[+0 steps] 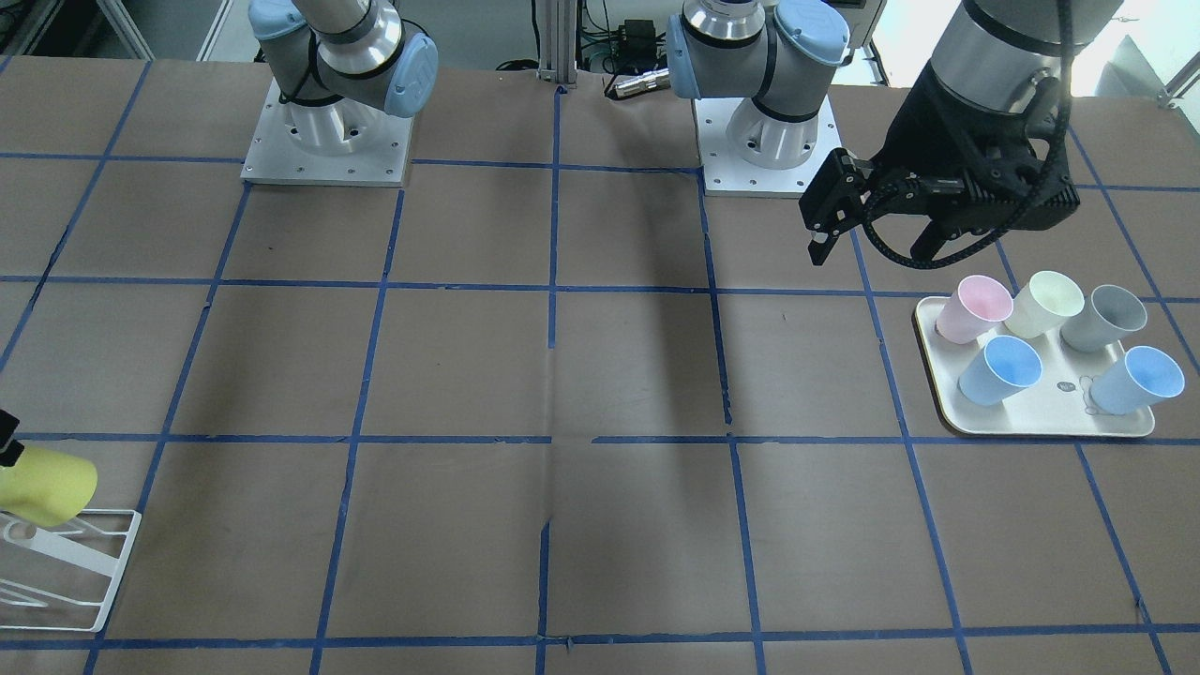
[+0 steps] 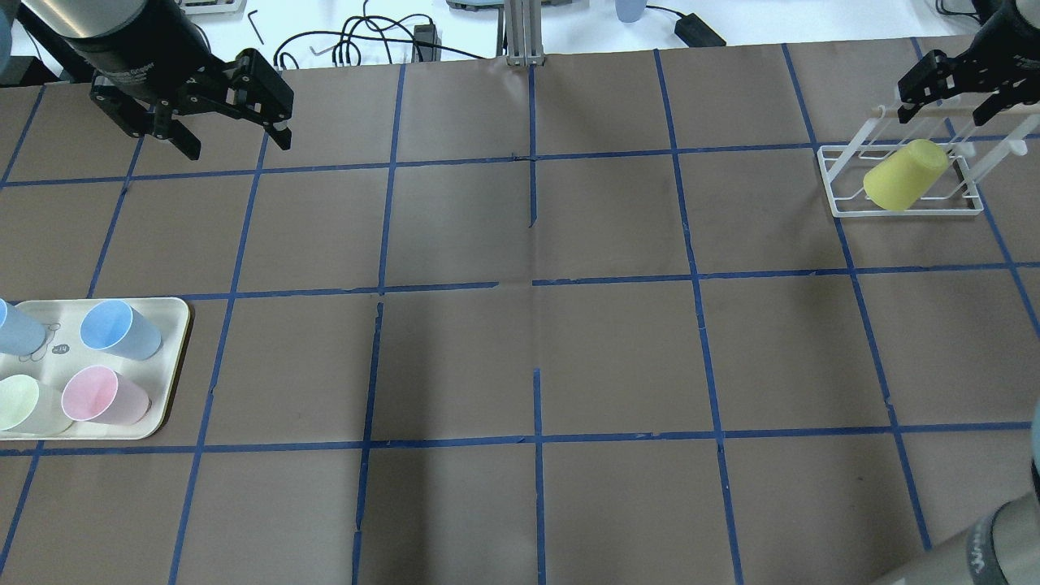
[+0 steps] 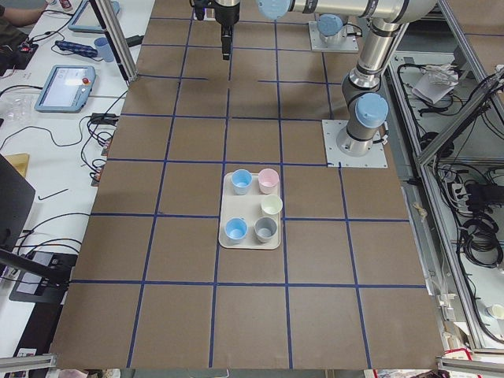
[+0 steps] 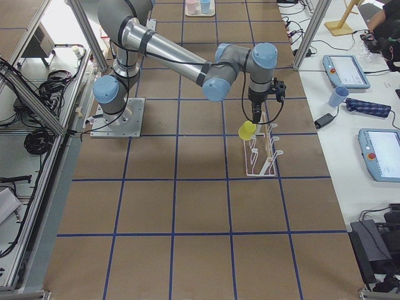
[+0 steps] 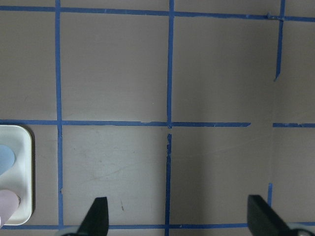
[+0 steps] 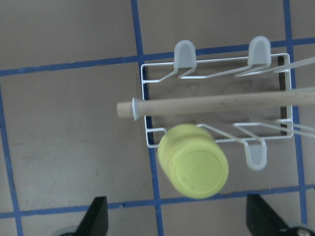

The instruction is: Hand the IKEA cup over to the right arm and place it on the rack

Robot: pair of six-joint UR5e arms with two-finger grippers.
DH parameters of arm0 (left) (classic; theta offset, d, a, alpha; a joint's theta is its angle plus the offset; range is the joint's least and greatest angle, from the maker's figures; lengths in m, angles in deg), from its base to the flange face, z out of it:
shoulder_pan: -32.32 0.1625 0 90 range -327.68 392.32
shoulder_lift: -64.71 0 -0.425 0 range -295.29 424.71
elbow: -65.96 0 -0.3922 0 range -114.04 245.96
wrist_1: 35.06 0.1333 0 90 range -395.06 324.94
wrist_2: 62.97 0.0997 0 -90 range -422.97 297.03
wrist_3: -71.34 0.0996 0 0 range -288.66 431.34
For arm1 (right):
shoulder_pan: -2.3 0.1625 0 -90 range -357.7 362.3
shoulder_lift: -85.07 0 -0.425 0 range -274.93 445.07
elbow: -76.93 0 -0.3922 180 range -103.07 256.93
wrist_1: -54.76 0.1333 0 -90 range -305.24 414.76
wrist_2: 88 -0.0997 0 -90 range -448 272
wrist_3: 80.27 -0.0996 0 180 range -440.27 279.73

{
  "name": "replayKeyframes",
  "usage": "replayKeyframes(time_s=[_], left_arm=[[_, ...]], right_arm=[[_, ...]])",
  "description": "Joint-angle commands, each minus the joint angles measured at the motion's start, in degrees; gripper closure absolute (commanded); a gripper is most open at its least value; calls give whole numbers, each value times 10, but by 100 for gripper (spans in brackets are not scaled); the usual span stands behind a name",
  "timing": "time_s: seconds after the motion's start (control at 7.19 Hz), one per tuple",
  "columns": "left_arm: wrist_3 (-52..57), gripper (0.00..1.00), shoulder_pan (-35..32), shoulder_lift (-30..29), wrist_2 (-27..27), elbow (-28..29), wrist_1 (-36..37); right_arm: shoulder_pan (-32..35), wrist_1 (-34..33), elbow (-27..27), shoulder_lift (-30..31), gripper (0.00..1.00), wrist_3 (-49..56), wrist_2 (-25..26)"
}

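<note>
The yellow IKEA cup (image 2: 904, 174) hangs tilted, mouth down, on a slanted peg of the white wire rack (image 2: 845, 207) at the table's far right. In the right wrist view its flat bottom (image 6: 194, 161) faces the camera, beside the rack (image 6: 216, 59). My right gripper (image 2: 946, 101) is open and empty above the rack, clear of the cup. The cup also shows in the front view (image 1: 47, 485) and the right side view (image 4: 247, 130). My left gripper (image 2: 236, 142) is open and empty, high over the table's far left.
A cream tray (image 2: 175, 325) at the near left holds pink, cream, grey and two light blue cups; it also shows in the front view (image 1: 1041, 427). A wooden rod (image 6: 211, 103) runs along the top of the rack. Blue tape lines grid the brown table.
</note>
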Motion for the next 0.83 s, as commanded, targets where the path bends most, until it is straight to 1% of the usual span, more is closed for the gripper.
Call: replayKeyframes(time_s=[0.0,0.28,0.42,0.56,0.7], left_arm=[[-10,0,3,1,-3,-1,-1],[-10,0,4,1,-1,-1,0],[-9,0,3,1,2,-1,0],[-9,0,4,1,2,-1,2],[-8,0,6,1,1,1,5]], right_arm=[[4,103,0,78,0,-5,0],[43,187,-2,128,0,-27,2],[47,203,-3,141,0,-27,17],[55,244,-3,153,0,-27,16],[90,274,6,156,0,-34,16]])
